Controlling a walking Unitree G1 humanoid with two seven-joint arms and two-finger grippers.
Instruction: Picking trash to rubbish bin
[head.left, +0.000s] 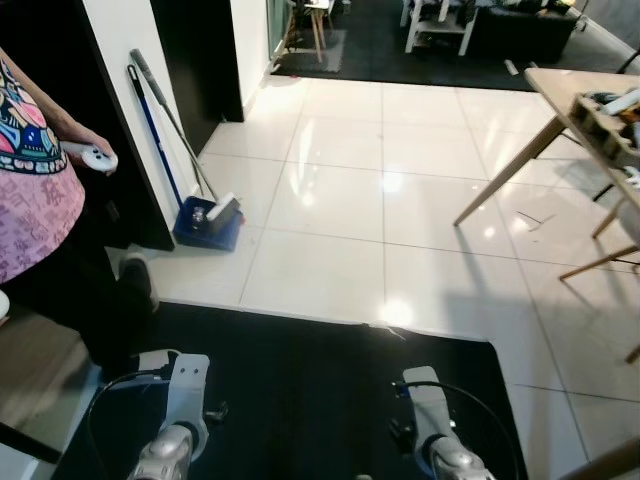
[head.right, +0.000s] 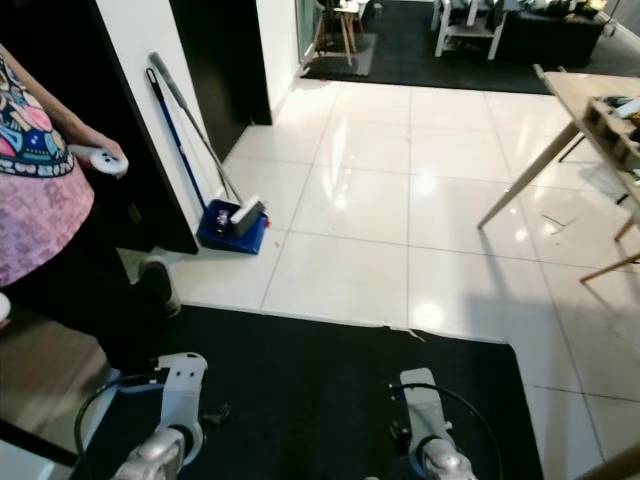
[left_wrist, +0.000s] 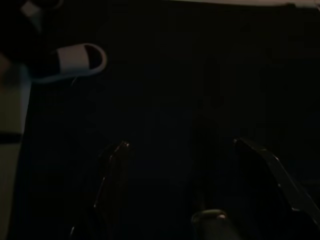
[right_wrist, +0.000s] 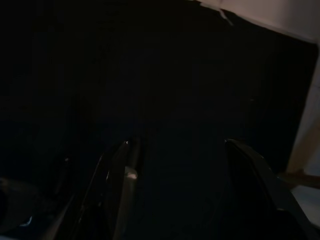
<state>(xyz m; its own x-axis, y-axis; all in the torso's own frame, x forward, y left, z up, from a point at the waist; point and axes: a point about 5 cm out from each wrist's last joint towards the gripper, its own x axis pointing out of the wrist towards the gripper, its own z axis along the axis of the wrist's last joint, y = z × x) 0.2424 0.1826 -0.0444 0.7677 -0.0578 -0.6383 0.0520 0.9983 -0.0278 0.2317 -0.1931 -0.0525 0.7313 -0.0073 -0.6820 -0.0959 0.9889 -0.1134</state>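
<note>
Both silver arms hang low over a black floor mat (head.left: 300, 390), the left arm (head.left: 172, 420) and the right arm (head.left: 436, 430) at the bottom of the eye views. In the dark left wrist view my left gripper (left_wrist: 190, 170) is open over the mat, with nothing between its fingers. My right gripper (right_wrist: 185, 175) is likewise open over the mat near its torn edge (right_wrist: 220, 12). A blue dustpan (head.left: 208, 222) with a broom and a mop handle (head.left: 160, 120) leans at the wall ahead on the left. A small scrap (head.left: 530, 218) lies on the white tiles near the table leg.
A person in a pink shirt (head.left: 30, 190) stands close on my left, holding a white controller (head.left: 95, 155); their slipper (left_wrist: 75, 60) rests on the mat. A wooden table (head.left: 580, 95) and chair legs stand at the right. White tiles (head.left: 350, 200) stretch ahead.
</note>
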